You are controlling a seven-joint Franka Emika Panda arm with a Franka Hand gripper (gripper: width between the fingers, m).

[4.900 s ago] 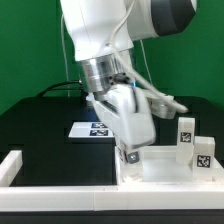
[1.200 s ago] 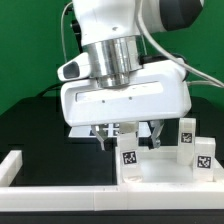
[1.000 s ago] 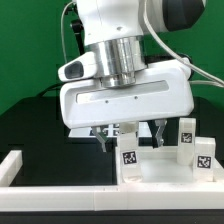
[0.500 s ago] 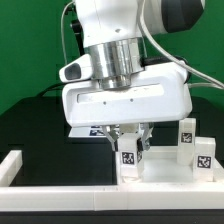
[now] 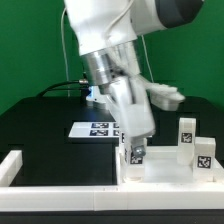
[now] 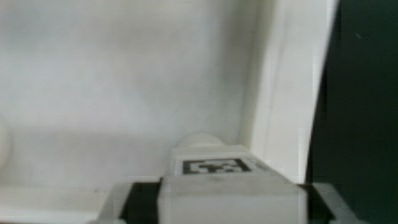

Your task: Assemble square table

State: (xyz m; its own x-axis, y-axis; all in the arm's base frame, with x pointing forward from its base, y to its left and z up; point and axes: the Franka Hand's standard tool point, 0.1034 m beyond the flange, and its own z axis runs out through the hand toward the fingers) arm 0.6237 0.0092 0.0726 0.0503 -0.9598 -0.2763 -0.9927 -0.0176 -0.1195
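The square table's white slab (image 5: 165, 168) lies hollow side up at the exterior view's lower right. My gripper (image 5: 134, 148) is shut on a small white tagged leg (image 5: 137, 156) that stands upright in the slab's near-left corner. In the wrist view the leg (image 6: 217, 168) sits between my dark fingers (image 6: 143, 200), above the slab's white inside (image 6: 143, 90) and beside its raised rim (image 6: 295, 80). Two more tagged legs (image 5: 186, 131) (image 5: 203, 153) stand upright at the slab's right side. A fourth leg stands at the slab's far-left corner, mostly hidden behind my gripper.
The marker board (image 5: 96, 129) lies flat on the black table behind my gripper. Long low white rails run along the front (image 5: 70, 187) and at the exterior view's left (image 5: 10, 165). A green backdrop stands behind.
My jaws stood open over the leg, then closed on it half a second ago. Since then the wrist has turned, still holding the leg at the slab's corner.
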